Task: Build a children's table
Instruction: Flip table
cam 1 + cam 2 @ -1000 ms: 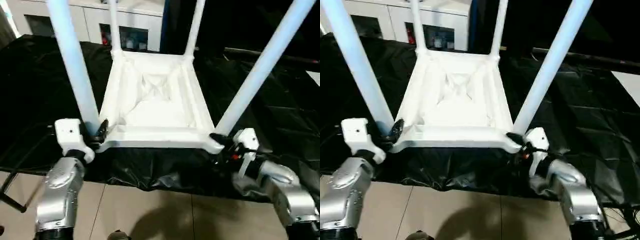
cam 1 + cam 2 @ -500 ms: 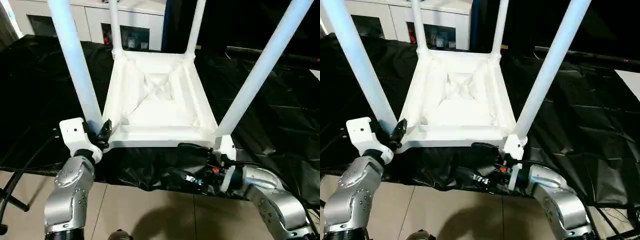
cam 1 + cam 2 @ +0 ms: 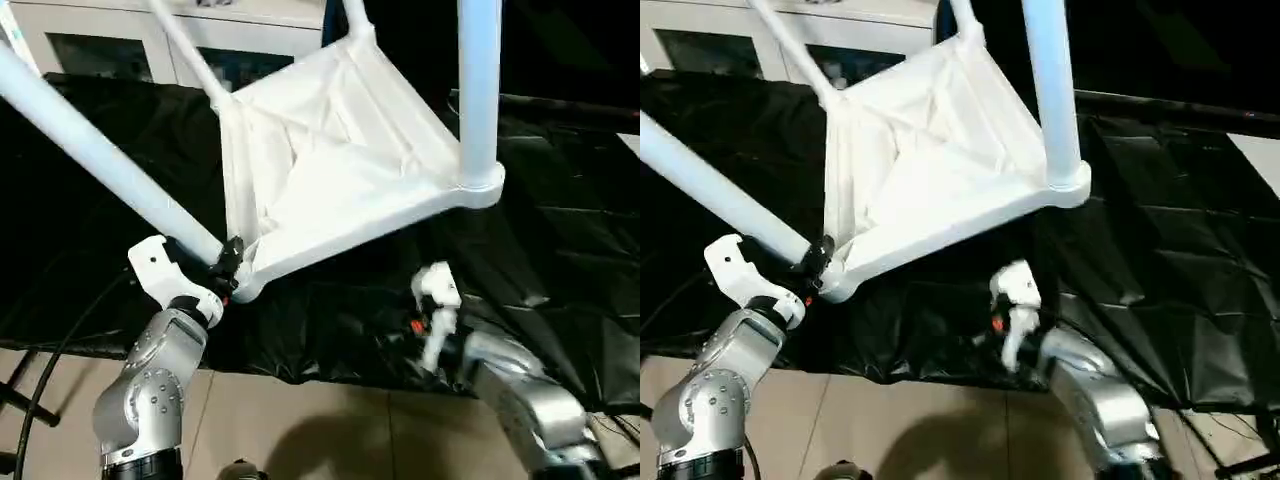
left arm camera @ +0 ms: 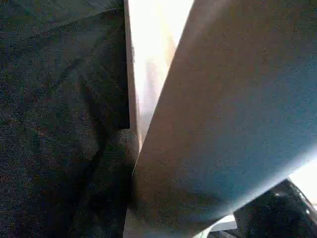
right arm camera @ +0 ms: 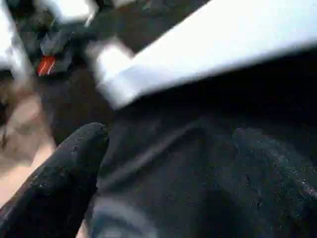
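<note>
Children's table point(image 3: 330, 160) tilted, its corner leg point(image 3: 100, 160) grasped by left hand point(image 3: 222, 268); right hand point(image 5: 163, 168) released below.

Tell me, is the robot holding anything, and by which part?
Yes. The left gripper holds the table by the base of its near-left leg, at the corner. The right gripper is open, holding nothing.

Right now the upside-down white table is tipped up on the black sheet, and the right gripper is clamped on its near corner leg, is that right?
Not quite: the left gripper holds the near corner leg of the tipped table, as the left eye view shows. The right gripper is open below it, over the black sheet.
</note>
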`<state>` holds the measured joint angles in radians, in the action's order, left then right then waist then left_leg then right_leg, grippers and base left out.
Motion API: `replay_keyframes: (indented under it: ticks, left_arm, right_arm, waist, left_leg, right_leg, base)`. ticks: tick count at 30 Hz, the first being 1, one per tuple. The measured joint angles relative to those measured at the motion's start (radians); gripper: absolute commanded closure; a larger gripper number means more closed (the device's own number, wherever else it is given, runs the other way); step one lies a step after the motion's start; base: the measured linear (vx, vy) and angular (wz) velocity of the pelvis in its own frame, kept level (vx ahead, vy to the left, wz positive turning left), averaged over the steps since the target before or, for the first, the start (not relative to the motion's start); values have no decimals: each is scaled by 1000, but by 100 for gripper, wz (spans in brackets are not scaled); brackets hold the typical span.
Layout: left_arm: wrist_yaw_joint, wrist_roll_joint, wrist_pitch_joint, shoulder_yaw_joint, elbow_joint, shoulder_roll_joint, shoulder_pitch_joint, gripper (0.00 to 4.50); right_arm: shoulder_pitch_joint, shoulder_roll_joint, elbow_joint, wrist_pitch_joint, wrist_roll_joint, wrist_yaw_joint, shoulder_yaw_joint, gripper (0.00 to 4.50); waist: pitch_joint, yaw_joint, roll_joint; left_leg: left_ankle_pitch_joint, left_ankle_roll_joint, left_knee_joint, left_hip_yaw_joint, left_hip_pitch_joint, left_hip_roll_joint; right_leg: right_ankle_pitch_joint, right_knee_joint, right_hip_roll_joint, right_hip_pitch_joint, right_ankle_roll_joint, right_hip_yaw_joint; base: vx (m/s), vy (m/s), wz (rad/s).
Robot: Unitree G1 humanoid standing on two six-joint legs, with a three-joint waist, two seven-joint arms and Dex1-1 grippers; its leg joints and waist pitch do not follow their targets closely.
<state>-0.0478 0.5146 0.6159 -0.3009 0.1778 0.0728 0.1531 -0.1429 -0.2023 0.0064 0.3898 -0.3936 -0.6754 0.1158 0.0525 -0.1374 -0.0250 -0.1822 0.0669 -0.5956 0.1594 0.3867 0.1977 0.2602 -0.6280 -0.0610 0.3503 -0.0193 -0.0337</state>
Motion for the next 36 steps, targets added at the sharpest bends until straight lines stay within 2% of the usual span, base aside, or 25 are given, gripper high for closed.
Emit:
replay_keyframes:
  ticks: [2, 5, 8, 12, 14, 21, 26, 28, 30, 33, 36]
  left_arm:
    - [0, 0, 7, 4, 5, 0, -1, 205]
    - [9, 1, 12, 4, 18, 0, -5, 205]
    - [25, 1, 19, 9, 25, -1, -4, 205]
    - [31, 5, 30, 12, 33, -1, -4, 205]
    - [33, 5, 33, 12, 39, -1, -5, 205]
    - [33, 5, 31, 22, 44, -2, -12, 205]
    - [33, 2, 33, 43, 57, -5, -24, 205]
    - [35, 1, 34, 46, 59, -5, -25, 205]
    - [37, 1, 34, 47, 61, -6, -27, 205]
    - [41, 0, 31, 59, 70, -7, -34, 205]
    - [41, -1, 31, 73, 85, -8, -45, 205]
  right_arm:
    - [-16, 13, 10, 0, -13, 19, -10, 0]
    - [-45, 83, 64, 0, -55, 67, -68, 0]
    - [-109, 163, 133, -1, -100, 148, -132, 0]
    - [-168, 223, 205, -2, -130, 228, -187, 0]
    - [-186, 246, 237, -5, -168, 241, -219, 0]
    - [-258, 282, 307, -7, -245, 266, -292, 0]
    - [-341, 304, 411, 12, -294, 295, -355, 0]
    - [-376, 314, 459, 20, -316, 299, -381, 35]
    - [-408, 320, 504, 20, -333, 307, -405, 35]
    - [-425, 320, 551, 17, -354, 306, -434, 67]
    - [-449, 319, 596, 11, -363, 306, -465, 81]
  waist:
    - [0, -4, -1]
    - [1, -2, -4]
    - [3, 2, -7]
    - [3, 1, -11]
    - [4, 0, -13]
    - [5, 1, -14]
    - [5, -2, -14]
    - [5, 1, -14]
    - [5, 5, -14]
    - [5, 14, -15]
    - [5, 21, -15]
  left_leg:
    - [0, 0, 0, 0, 0, 0]
    - [0, 0, 0, 1, 0, 0]
    - [1, 1, 1, 1, 0, 0]
    - [2, 2, 2, 1, 0, 1]
    - [2, 2, 2, 2, 0, 1]
    - [3, 4, 3, 2, 0, 1]
    - [6, 4, 6, 5, 0, 2]
    - [8, 4, 6, 7, 0, 3]
    - [9, 5, 7, 8, 1, 4]
    - [10, 6, 10, 9, 1, 4]
    - [12, 5, 10, 9, 7, 4]
  right_leg:
    - [0, 1, 0, 0, 0, 0]
    - [0, 1, 0, 0, 0, 0]
    - [0, 0, 0, 1, 0, 0]
    - [0, 0, 0, 1, 0, 0]
    - [0, 1, 0, 1, -1, 0]
    - [0, 0, 0, 1, -1, 0]
    - [0, 0, 0, 2, -1, -1]
    - [0, 0, 0, 3, -1, -1]
    - [0, -1, 0, 5, -1, 0]
    - [0, -1, 0, 6, -1, -1]
    - [-1, -3, 0, 12, -1, -1]
  base:
    - [0, 0, 0]
    - [0, 0, 0]
    - [0, 0, 0]
    - [0, 0, 0]
    - [0, 0, 0]
    - [0, 0, 0]
    - [0, 0, 0]
    - [0, 0, 0]
    - [0, 0, 0]
    - [0, 0, 0]
    - [0, 0, 0]
